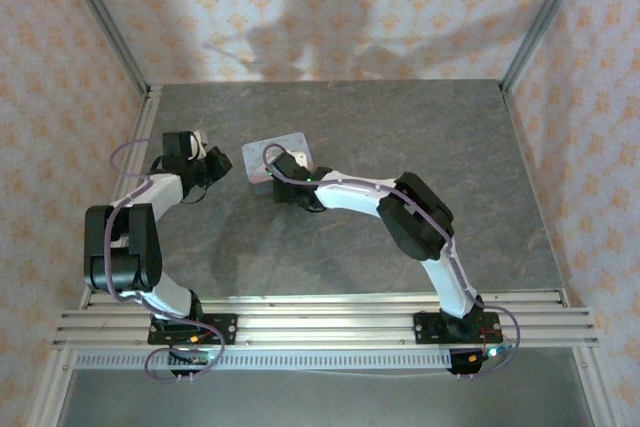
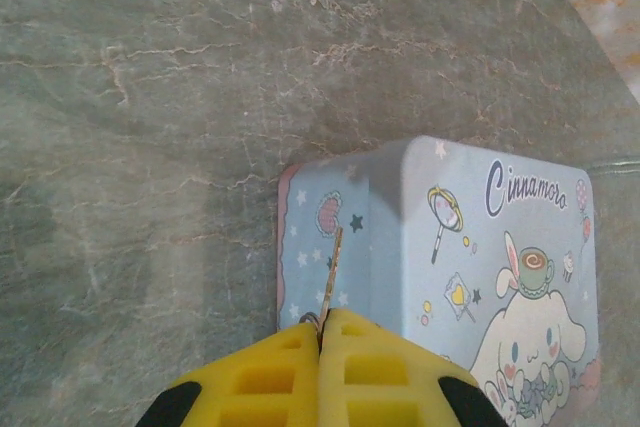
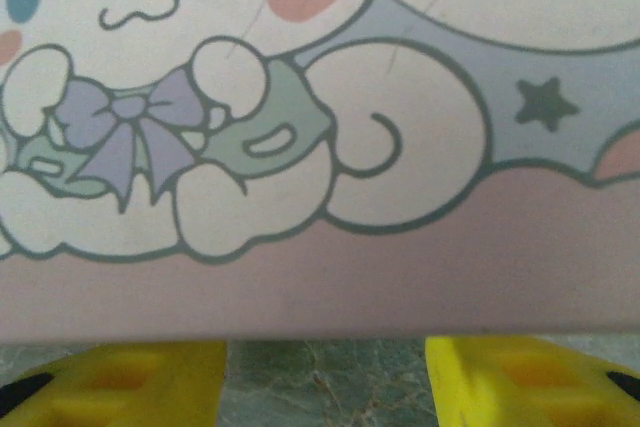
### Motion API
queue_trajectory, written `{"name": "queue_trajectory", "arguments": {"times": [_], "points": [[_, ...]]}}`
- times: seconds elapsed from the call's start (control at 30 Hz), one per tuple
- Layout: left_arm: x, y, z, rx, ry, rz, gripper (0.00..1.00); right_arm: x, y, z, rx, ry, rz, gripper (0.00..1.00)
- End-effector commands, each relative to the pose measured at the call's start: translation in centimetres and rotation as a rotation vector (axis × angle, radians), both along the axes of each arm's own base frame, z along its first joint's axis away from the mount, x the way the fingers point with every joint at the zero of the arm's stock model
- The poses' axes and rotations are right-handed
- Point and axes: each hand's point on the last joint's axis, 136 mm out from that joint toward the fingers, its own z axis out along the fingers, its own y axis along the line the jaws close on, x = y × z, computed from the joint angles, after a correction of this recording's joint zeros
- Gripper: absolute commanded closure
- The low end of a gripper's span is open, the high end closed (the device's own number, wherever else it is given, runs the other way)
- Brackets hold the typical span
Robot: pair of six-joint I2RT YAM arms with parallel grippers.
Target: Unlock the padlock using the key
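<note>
1. Both fingers of the left gripper (image 2: 322, 335) pinch the key (image 2: 333, 267), its blade pointing forward at the tin (image 2: 480, 247), apparently for aiming.
2. The right gripper (image 3: 325, 379), fingers spread, sits close to the tin's edge, likely to steady it.

Bench (image 1: 450, 147): grey-green marble-look top, pale veining, matte finish. Walls (image 1: 350, 7): 3 sides, peach wallpaper w/ orange floral repeat. Alu posts (image 1: 103, 17) at both rear corners. Slotted alu rails (image 1: 320, 319) run along near edge. Light even; soft dark shadows (image 1: 310, 32) on rear wall, fainter ones on bench.
</note>
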Motion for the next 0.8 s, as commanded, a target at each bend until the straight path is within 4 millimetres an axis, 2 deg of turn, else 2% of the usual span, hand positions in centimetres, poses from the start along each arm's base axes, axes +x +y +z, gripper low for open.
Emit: {"name": "queue_trajectory", "arguments": {"times": [0.0, 0.2, 0.4, 0.77], "points": [[1.3, -1.7, 0.8, -0.021, -0.041, -0.075, 1.0, 0.6, 0.3, -0.4, -0.024, -0.001, -0.02, 0.45], [1.5, -3.8, -0.5, -0.034, -0.017, -0.151, 1.0, 1.3, 0.8, -0.4, -0.046, -0.011, -0.012, 0.45], [1.8, -5.7, -0.9, -0.056, -0.012, -0.224, 1.0, 1.7, 1.1, -0.3, -0.068, -0.027, 0.009, 0.46], [1.5, -7.7, -0.7, -0.064, -0.017, -0.309, 1.0, 1.2, -0.1, -0.6, -0.104, -0.038, 0.017, 0.76]]}}
